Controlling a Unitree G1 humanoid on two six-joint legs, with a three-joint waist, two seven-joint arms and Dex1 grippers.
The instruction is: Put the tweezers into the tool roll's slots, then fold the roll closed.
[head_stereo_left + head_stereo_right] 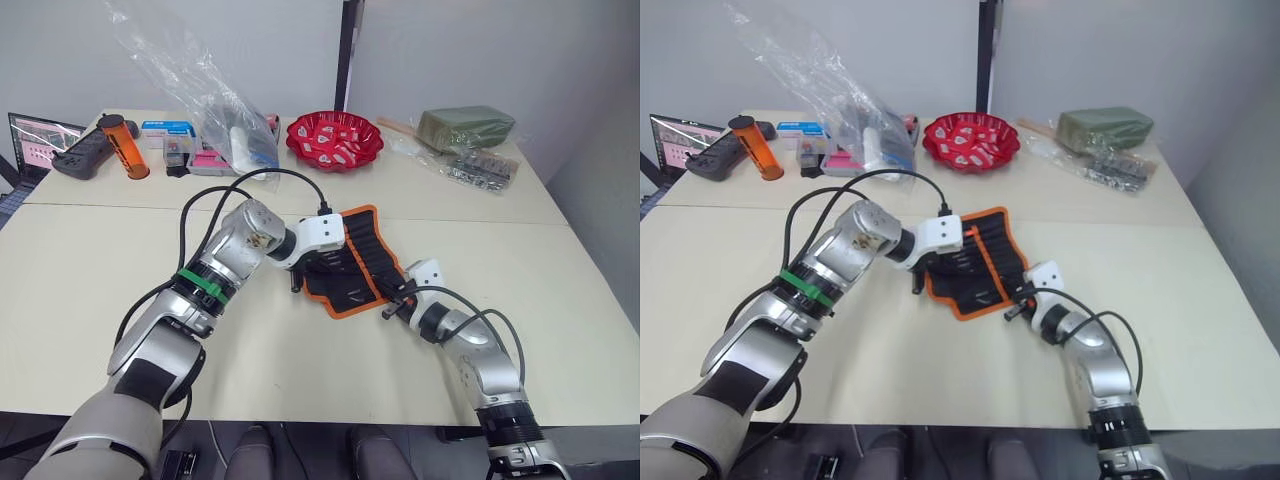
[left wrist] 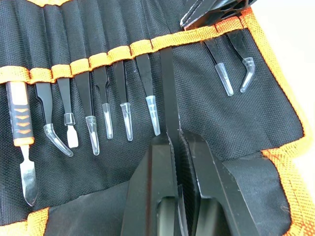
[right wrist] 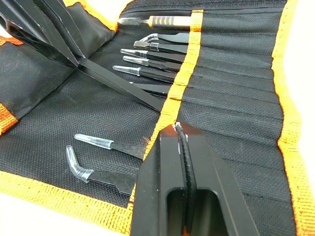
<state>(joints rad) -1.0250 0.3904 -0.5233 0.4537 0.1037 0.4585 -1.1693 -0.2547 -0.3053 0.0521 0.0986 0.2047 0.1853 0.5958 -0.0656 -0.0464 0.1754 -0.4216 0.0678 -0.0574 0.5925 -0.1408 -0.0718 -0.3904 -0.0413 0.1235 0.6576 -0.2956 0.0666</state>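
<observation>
Black roll (image 1: 352, 262): unrolled flat on pale surface (image 1: 90, 270), orange trim all round, between both end effectors.
Slots (image 2: 98, 61): row under orange band; several tweezers seated, clear-capped tips sticking out.
Left end effector (image 2: 174, 147): clamped on one bare tweezer (image 2: 169, 88), its far end at the slot edge.
Right end effector (image 3: 181, 142): fingers pressed together on the orange band, pinning the roll beside two capped tweezers (image 3: 106, 144).
Red bowl (image 1: 334, 140): far back, well apart.

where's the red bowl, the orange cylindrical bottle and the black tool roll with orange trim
red patterned bowl (image 1: 334, 141), left eye view, on its inner middle
orange cylindrical bottle (image 1: 125, 147), left eye view, on its side wall
black fabric tool roll with orange trim (image 1: 363, 262), left eye view, on its open inner face
</observation>
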